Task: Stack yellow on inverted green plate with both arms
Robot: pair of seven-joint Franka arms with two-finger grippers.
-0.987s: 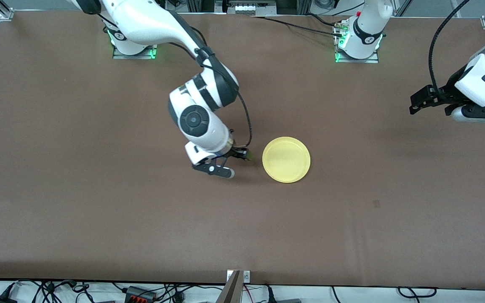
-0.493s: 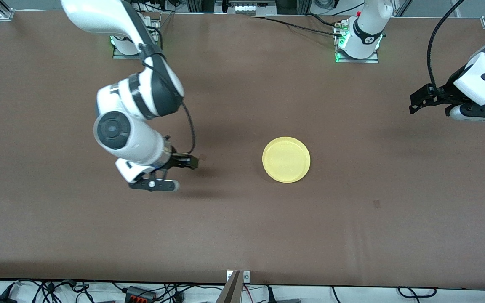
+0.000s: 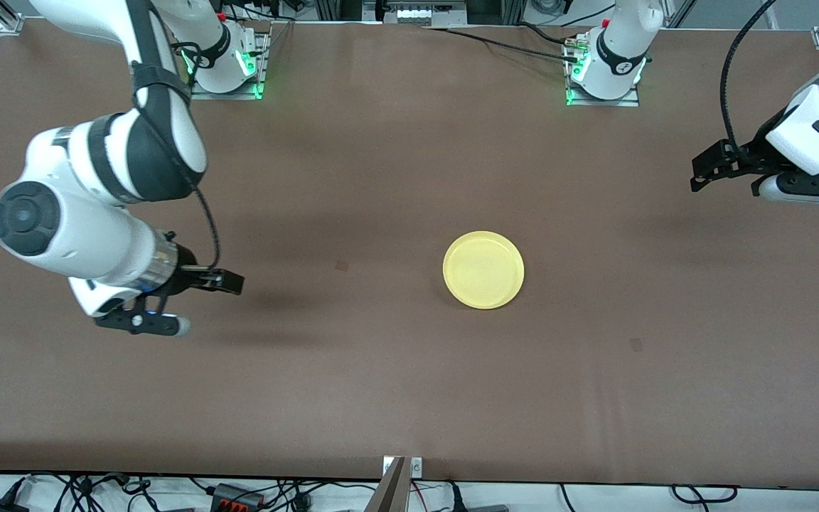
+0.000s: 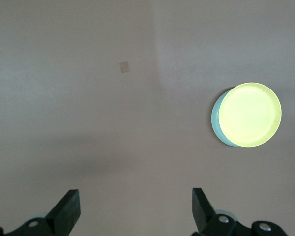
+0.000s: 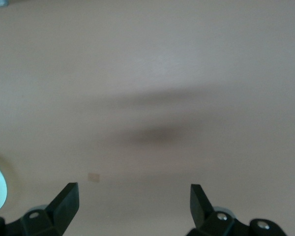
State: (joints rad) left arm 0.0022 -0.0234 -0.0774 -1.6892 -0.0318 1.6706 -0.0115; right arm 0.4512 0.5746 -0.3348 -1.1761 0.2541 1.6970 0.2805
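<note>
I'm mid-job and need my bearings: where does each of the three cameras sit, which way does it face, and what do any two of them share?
Front view: high across the table, facing both bases; shows both white arms, the right tool and the left tool, both open over bare brown table.
Left wrist view: on the left wrist, looking down; open tool, and the round bright-yellow plate stacked on the pale mint-green plate.
Right wrist view: on the right wrist, looking down at table; open tool.
Shared: front and left wrist views both show the yellow plate.
</note>
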